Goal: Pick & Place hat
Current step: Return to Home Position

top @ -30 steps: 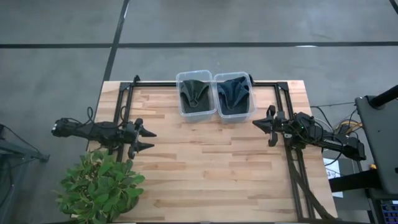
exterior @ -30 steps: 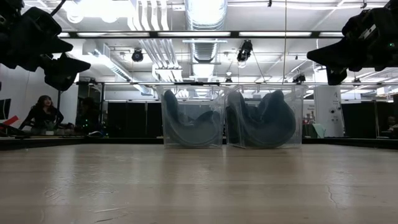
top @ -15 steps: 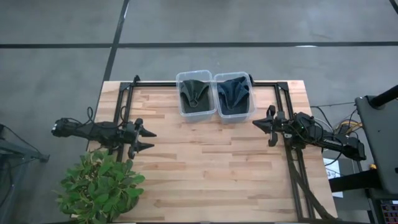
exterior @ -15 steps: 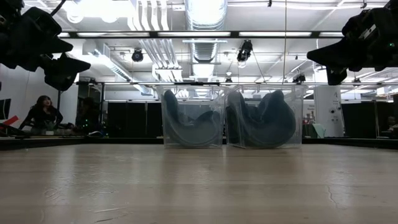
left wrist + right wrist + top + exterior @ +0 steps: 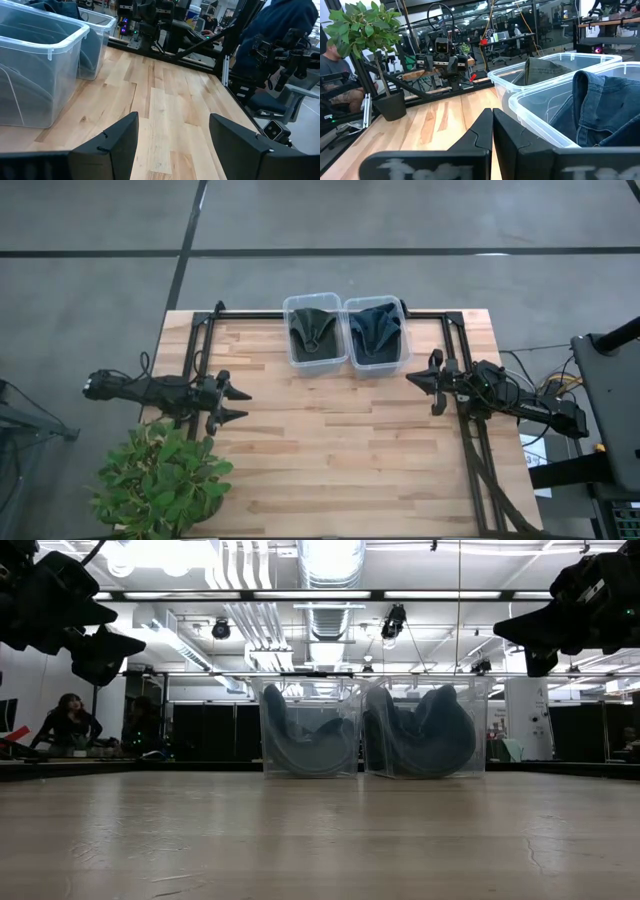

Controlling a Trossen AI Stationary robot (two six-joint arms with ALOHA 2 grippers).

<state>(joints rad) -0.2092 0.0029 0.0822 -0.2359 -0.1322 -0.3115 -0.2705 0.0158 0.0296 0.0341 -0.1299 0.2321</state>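
Two clear bins stand side by side at the table's far middle. The left bin (image 5: pixel 288 330) holds a dark olive hat (image 5: pixel 315 335); the right bin (image 5: pixel 405 330) holds a blue denim hat (image 5: pixel 376 330). Both hats lie crumpled against the bin walls, as the low view shows (image 5: pixel 300 750) (image 5: pixel 425 735). My left gripper (image 5: pixel 246 405) (image 5: pixel 172 145) hovers open above the table's left side, pointing right. My right gripper (image 5: pixel 410 379) (image 5: pixel 492 130) hovers shut at the right side, just near of the denim bin, pointing left.
A potted plant (image 5: pixel 160 480) stands at the near left corner, close beside the left arm. Black frame rails (image 5: pixel 470 450) run along the left, right and far sides of the table. Bare wooden boards (image 5: pixel 330 450) fill the middle and near part.
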